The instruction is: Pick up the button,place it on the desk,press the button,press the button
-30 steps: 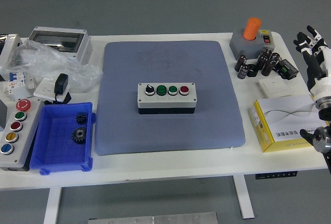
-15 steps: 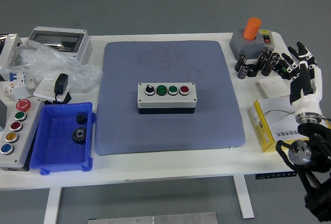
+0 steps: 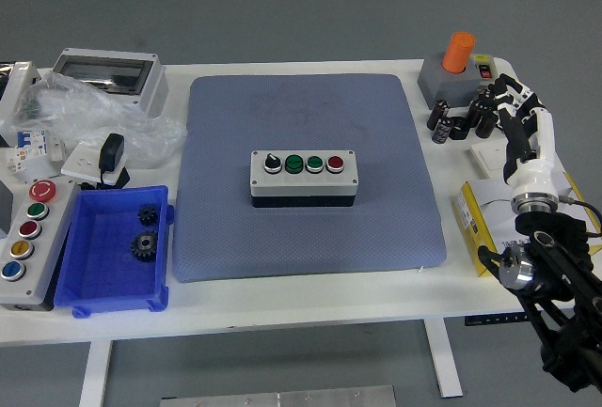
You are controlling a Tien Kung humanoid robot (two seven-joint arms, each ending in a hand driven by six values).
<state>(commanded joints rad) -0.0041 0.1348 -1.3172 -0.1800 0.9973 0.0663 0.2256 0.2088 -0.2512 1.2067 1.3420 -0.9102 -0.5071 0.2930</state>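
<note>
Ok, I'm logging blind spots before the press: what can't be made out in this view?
- Left robot hand: outside the head view entirely.
- Yellow box: right part hidden behind the right robot hand and its arm.
- Button box: button markings too small to read.
- Left control box: cut off by the picture's left edge.

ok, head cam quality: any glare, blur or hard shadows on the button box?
Head view: even, diffuse lighting, no glare on the four-button control box; only a soft shadow along its near edge on the blue mat. The box is sharp, and the right hand at the table's right edge shows no motion blur.
</note>
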